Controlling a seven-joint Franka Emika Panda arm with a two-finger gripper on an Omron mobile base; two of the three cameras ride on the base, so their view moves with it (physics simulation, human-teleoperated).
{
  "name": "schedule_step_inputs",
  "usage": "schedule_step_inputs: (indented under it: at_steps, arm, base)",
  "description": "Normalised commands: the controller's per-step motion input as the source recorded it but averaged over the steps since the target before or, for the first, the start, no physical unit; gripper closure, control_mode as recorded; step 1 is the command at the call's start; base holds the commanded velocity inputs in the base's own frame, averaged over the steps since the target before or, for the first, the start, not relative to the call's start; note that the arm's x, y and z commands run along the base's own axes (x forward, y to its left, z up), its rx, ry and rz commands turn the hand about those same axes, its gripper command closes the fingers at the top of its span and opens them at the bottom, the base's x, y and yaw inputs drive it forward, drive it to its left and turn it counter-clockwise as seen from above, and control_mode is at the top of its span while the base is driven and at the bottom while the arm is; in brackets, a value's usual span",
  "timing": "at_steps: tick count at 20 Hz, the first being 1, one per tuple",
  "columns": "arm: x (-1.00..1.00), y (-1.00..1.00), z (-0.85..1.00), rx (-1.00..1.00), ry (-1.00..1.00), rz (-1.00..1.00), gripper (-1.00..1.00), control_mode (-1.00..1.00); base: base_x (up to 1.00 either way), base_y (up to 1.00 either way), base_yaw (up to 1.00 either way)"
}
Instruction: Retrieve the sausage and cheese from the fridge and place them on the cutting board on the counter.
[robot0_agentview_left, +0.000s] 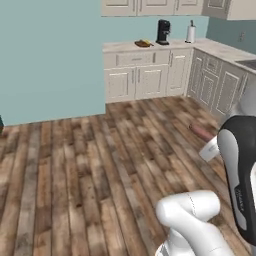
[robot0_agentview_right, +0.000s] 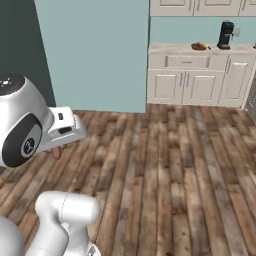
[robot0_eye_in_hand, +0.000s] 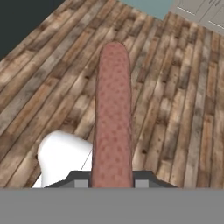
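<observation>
While the base stands on open floor | gripper (robot0_eye_in_hand: 112, 181): fingers closed tight on one end of the reddish-brown speckled sausage (robot0_eye_in_hand: 113, 113), carried above the planks | handling: judged light, firm, smooth-skinned; end grip may let it swing | dark oval cutting board (robot0_agentview_left: 143, 44) on beige counter (robot0_agentview_left: 150, 46), well apart.

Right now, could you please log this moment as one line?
stage: carrying | claw: shut on sausage | over: wood floor | cutting board: on far counter
</observation>
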Motion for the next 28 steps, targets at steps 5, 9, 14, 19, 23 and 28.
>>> schedule_step_inputs:
  at_steps: [5,9,14,19,23,28]
  arm:
    - [0.0,0.0,0.0,0.0,0.0,0.0,1.0,1.0]
    - [0.0,0.0,0.0,0.0,0.0,0.0,1.0,1.0]
    - [0.0,0.0,0.0,0.0,0.0,0.0,1.0,1.0]
    - [0.0,0.0,0.0,0.0,0.0,0.0,1.0,1.0]
    - [0.0,0.0,0.0,0.0,0.0,0.0,1.0,1.0]
    - [0.0,0.0,0.0,0.0,0.0,0.0,1.0,1.0]
  base:
    - [1.0,0.15,0.0]
    - [1.0,-0.41,0.0]
    - [1.0,-0.36,-0.07]
    - [1.0,-0.47,-0.04]
    - [1.0,-0.54,-0.01]
    - [1.0,-0.58,0.0]
